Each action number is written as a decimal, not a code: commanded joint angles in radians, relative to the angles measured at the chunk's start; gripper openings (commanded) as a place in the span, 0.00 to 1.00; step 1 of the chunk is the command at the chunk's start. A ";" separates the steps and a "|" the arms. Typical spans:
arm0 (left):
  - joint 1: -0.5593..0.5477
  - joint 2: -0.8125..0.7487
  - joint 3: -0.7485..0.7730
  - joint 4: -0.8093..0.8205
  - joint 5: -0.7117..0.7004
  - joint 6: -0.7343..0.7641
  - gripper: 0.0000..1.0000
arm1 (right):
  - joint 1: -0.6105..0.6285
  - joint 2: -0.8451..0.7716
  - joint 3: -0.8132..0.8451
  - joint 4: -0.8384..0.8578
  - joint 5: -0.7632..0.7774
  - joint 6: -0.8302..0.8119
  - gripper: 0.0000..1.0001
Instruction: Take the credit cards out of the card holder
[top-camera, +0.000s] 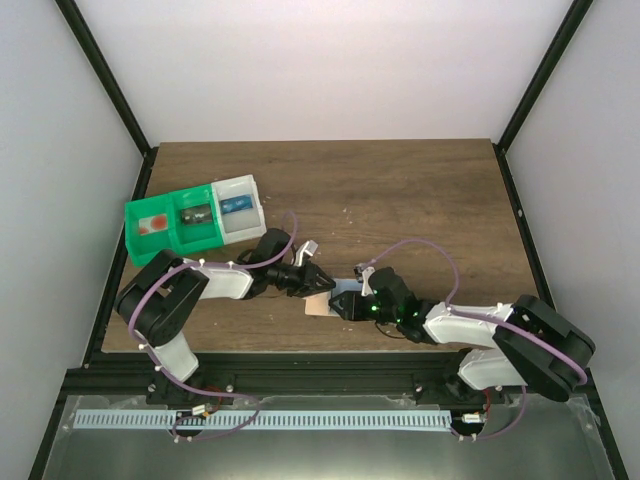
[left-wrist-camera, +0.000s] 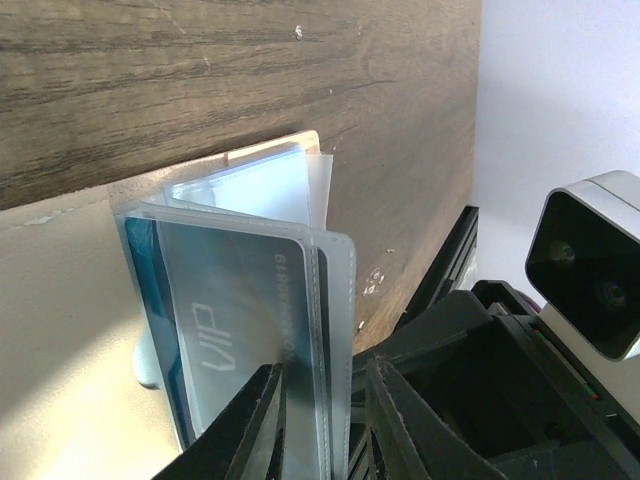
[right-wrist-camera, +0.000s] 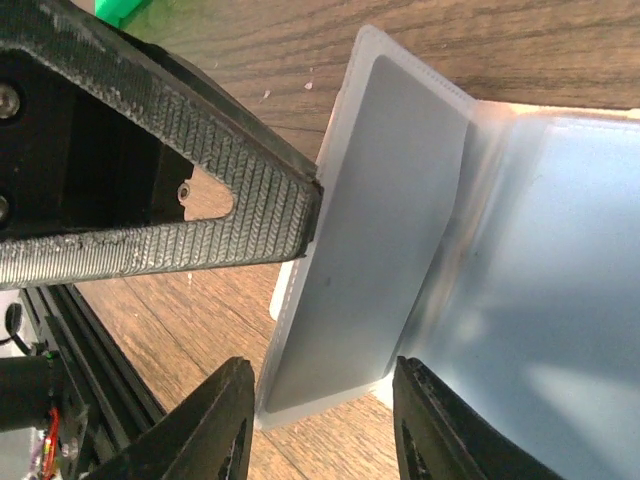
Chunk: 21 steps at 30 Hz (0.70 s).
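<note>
The tan card holder (top-camera: 322, 305) lies open near the table's front edge, and its clear plastic sleeves fan upward. In the left wrist view a bluish card printed "VIP" (left-wrist-camera: 230, 300) sits inside a sleeve above the tan cover (left-wrist-camera: 60, 300). My left gripper (left-wrist-camera: 325, 370) is part open, with the edge of the sleeve stack between its fingers; it also shows in the top view (top-camera: 318, 283). In the right wrist view a sleeve holding a grey card (right-wrist-camera: 390, 230) stands tilted up. My right gripper (right-wrist-camera: 318, 370) is open, with that sleeve's lower edge between its fingers without contact. Its fingers are over the right half of the holder in the top view (top-camera: 345, 303).
A green bin (top-camera: 170, 225) and a white bin (top-camera: 240, 205) holding small items stand at the table's left. The left gripper's textured finger (right-wrist-camera: 200, 200) presses against the sleeve edge. The right wrist camera (left-wrist-camera: 590, 270) sits close beside the left fingers. The front rail (top-camera: 320, 375) runs just below the holder.
</note>
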 joint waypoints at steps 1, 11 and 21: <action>-0.007 0.008 0.012 0.023 0.007 0.006 0.25 | -0.002 0.007 0.040 -0.002 0.014 0.004 0.37; -0.007 -0.029 0.033 -0.090 -0.075 0.073 0.26 | -0.002 -0.033 0.025 -0.063 0.076 0.024 0.34; -0.008 -0.064 0.057 -0.216 -0.161 0.142 0.26 | -0.002 -0.038 0.029 -0.101 0.104 0.014 0.33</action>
